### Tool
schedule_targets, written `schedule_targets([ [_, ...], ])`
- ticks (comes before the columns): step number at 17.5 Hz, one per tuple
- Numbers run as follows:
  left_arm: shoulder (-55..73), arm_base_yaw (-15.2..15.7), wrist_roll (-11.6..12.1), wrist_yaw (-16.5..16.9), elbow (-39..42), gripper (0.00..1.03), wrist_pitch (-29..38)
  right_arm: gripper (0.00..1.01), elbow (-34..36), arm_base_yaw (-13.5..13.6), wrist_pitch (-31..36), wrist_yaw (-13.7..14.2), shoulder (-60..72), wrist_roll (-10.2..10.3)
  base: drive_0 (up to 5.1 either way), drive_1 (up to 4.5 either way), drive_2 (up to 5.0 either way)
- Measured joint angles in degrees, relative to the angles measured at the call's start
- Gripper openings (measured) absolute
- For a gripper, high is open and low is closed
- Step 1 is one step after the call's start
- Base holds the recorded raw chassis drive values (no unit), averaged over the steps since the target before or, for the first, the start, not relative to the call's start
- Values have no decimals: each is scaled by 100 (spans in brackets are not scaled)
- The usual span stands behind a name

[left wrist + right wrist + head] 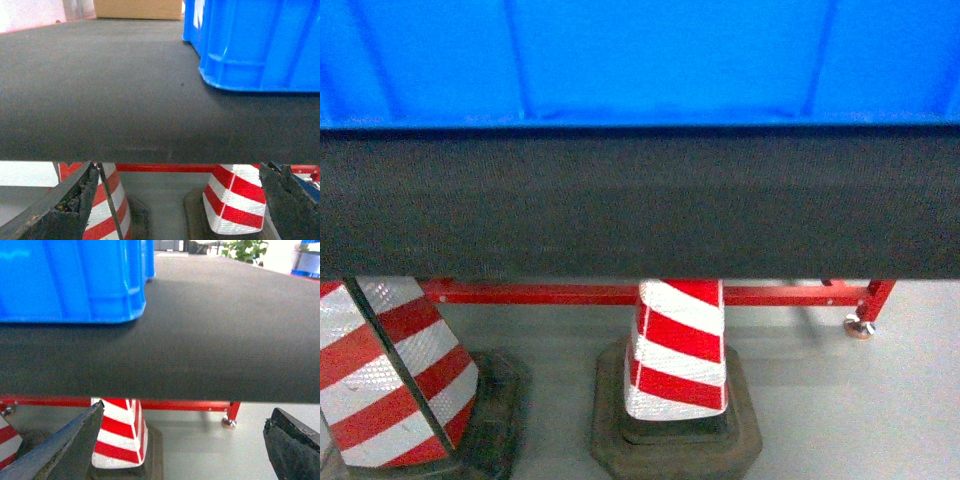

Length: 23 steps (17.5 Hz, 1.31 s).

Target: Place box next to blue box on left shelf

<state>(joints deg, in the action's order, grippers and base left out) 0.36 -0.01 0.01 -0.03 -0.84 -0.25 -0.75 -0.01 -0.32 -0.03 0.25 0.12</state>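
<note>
Left wrist view shows two dark fingers (55, 210) at the bottom, spread wide apart with nothing between them. The left gripper (175, 205) is empty. Right wrist view shows the same thing: two dark fingers (60, 450) far apart, and the right gripper (180, 450) holds nothing.

Both grippers sit low, just in front of the edge of a dark grey tabletop (640, 205). On that tabletop sits the box (640, 60), big and bright blue. In the left wrist view the box (260, 45) is off to the right, and in the right wrist view the box (70, 280) is off to the left. So it sits between the two arms and neither touches it.

I think the box is hard, smooth plastic, so it will not bend but it may slip. It looks too big for one gripper. Both arms should take it, one on each side, under the ribs or a lip so the fingers can catch.

Under the tabletop are a red frame (620, 293) and red and white cones (680, 350) on the floor. A brown cardboard box (137, 9) sits far back.

The left shelf is not in any view. I can read no words or labels anywhere.
</note>
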Motion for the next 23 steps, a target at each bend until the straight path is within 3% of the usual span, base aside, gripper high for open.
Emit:
schedule_targets([
  [23, 0, 0, 0, 0, -2, 98, 2, 98, 0, 0, 2, 2, 0, 4, 0, 0, 0],
])
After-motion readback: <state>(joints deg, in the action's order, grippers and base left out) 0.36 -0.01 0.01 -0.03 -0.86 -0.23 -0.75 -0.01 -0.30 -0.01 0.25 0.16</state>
